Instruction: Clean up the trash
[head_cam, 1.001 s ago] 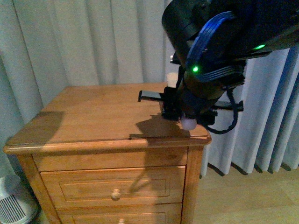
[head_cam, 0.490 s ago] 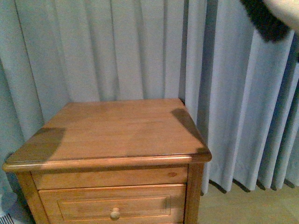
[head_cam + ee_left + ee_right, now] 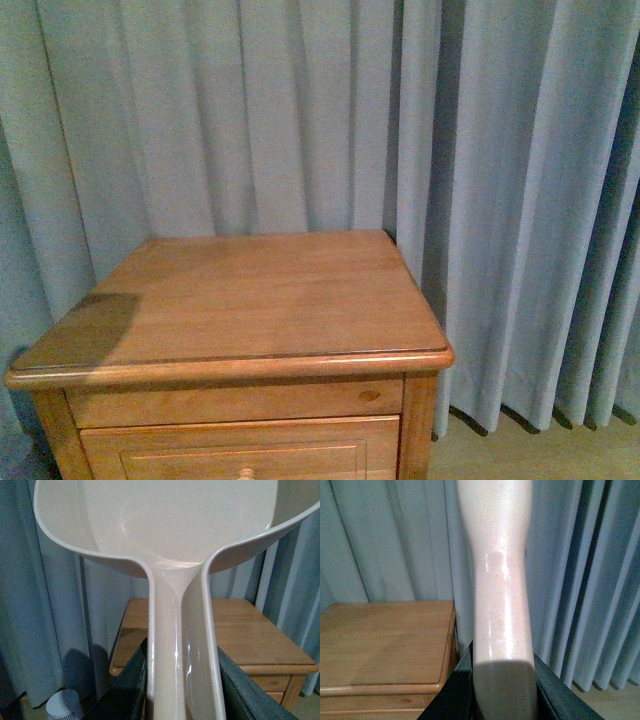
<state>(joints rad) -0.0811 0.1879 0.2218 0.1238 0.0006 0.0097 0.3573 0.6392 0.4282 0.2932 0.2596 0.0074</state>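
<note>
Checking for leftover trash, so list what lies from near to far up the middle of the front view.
Drawer front → nightstand top → curtain.

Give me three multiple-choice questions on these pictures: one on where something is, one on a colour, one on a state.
1. The nightstand stands: A) in front of the curtains B) beside a sofa C) under a shelf.
2. The curtains are: A) red B) blue-grey C) yellow.
3. The left gripper is: A) open B) out of every view C) shut on the dustpan.
A: folds hang right behind it. B: seen in all views. C: its fingers closely flank the handle.
</note>
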